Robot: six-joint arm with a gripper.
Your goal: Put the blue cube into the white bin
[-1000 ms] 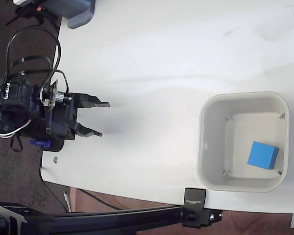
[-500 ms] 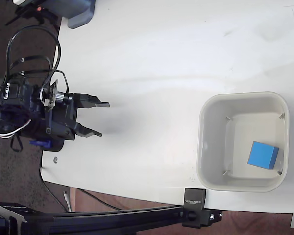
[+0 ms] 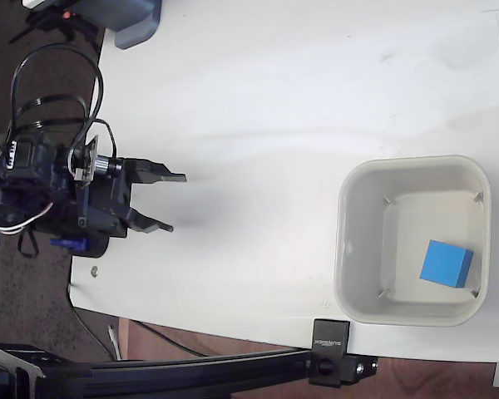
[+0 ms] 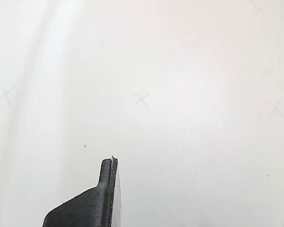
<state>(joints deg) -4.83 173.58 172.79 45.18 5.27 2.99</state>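
- Small solid bright-blue cube lies on the floor of the square off-white plastic bin, toward the bin's lower-right inner corner in the fixed view. It looks settled flat, close to the right wall; whether it touches that wall, cannot tell.
- Bin stands at the right end of the white desk, near the desk's lower edge in the fixed view.
- Black two-finger hand is at the left edge of the desk, well apart from the bin. Fingers spread, nothing between them: released and empty.
- Wrist view shows only bare desk surface with faint scuff crosses and one dark ribbed fingertip at the bottom; neither cube nor bin appears there.
- Judgement: placement is done, cube inside bin and hand clear of it. Nothing of the task appears left, other than possibly parking the arm.
- Surroundings: grey-blue rounded plastic casing at the desk's upper-left corner; black looped cables above the arm body; black metal rail with a black clamp block along the desk's lower edge, just below the bin.
- Nothing lies on the open desk between hand and bin. The clamp sits near the bin's lower rim but not over its opening, so I judge it no obstruction.
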